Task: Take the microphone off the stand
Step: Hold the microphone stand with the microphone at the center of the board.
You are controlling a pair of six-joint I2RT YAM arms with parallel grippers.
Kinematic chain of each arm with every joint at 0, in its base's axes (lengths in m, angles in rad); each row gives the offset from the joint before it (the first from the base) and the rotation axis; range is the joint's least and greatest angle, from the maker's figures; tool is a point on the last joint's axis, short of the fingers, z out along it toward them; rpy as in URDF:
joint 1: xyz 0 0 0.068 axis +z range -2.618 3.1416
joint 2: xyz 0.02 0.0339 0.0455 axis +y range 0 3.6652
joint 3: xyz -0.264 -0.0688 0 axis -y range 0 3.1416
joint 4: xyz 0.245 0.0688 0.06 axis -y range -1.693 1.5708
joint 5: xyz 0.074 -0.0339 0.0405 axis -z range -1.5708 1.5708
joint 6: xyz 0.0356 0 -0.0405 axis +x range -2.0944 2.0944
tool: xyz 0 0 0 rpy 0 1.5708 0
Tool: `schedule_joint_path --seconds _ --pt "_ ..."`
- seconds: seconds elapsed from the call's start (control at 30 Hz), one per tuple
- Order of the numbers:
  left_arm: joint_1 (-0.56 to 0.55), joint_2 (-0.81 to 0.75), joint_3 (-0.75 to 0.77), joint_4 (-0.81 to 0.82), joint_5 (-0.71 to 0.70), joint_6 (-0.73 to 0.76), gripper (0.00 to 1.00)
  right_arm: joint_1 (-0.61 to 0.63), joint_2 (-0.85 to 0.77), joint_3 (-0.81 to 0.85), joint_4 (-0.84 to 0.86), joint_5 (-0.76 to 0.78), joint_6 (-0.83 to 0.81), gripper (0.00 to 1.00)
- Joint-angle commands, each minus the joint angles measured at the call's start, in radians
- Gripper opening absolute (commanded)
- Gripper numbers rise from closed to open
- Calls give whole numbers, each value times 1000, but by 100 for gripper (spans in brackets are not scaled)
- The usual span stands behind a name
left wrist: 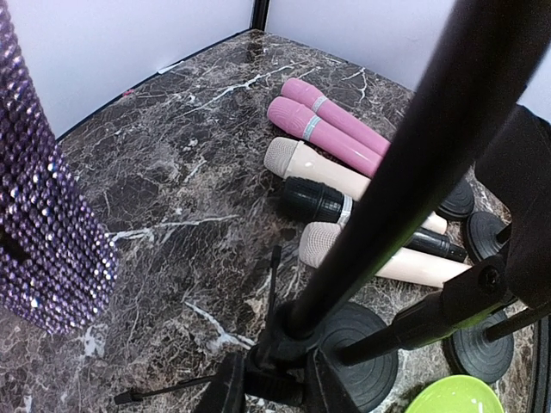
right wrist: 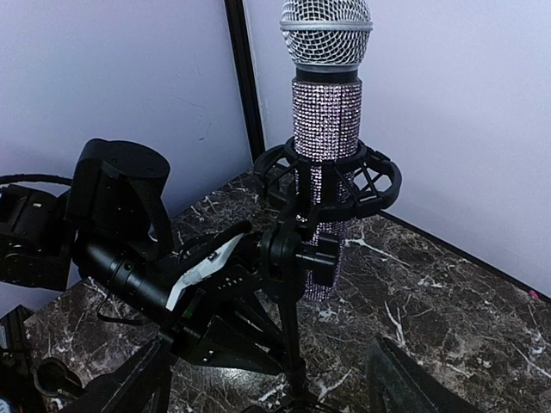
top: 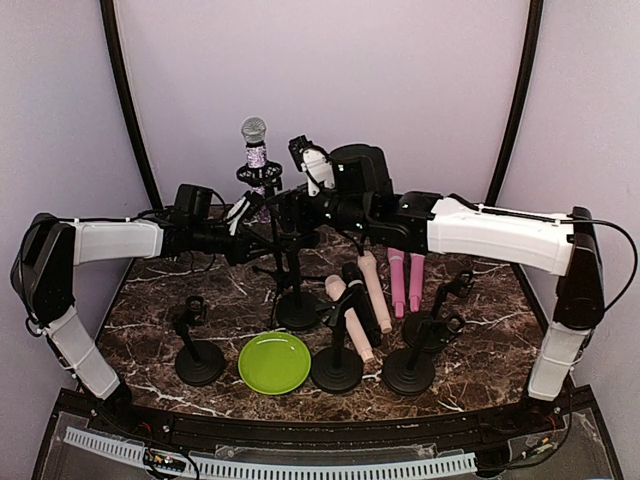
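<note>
This is a robot test booth in a lab, not a lived-in room. Plain lilac walls (top: pixel 400 80) close in behind the table (top: pixel 490 365) and on both its sides, framed by bent black poles (top: pixel 128 110). A left arm (top: pixel 110 240) and a right arm (top: pixel 500 235) are bolted at the table's near edge, beside a slotted cable duct (top: pixel 300 467). On the table lies a set of props: microphones (top: pixel 405 280) lying flat, stands (top: pixel 200 355) and a green plate (top: pixel 274 362).

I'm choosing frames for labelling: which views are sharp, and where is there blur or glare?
Top external: evenly lit and sharp, no strong glare. Left wrist: the stand pole near the lens is blurred, while the pink microphones are crisp. Right wrist: the sparkly microphone is sharp, the camera's own fingers dark and soft.
</note>
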Motion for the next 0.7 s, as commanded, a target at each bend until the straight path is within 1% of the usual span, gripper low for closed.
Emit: schedule_joint_path --seconds 0.0,0.13,0.23,0.4,0.57,0.67 --pt "-6 -19 -9 -10 58 -118 5 12 79 117 -48 63 -25 77" --pt "-6 -19 -18 -2 43 -140 5 17 157 180 -41 78 -39 73" --pt "-6 -20 -26 -1 42 -139 5 17 210 236 -54 106 -42 66" --pt "-7 -26 -42 0 42 -103 5 17 268 286 -34 121 -48 56" --pt "-18 -21 -46 -22 -5 -49 5 17 286 294 1 132 -46 47" --pt "-24 -21 -44 -35 -33 -28 5 17 281 274 43 121 -47 35"
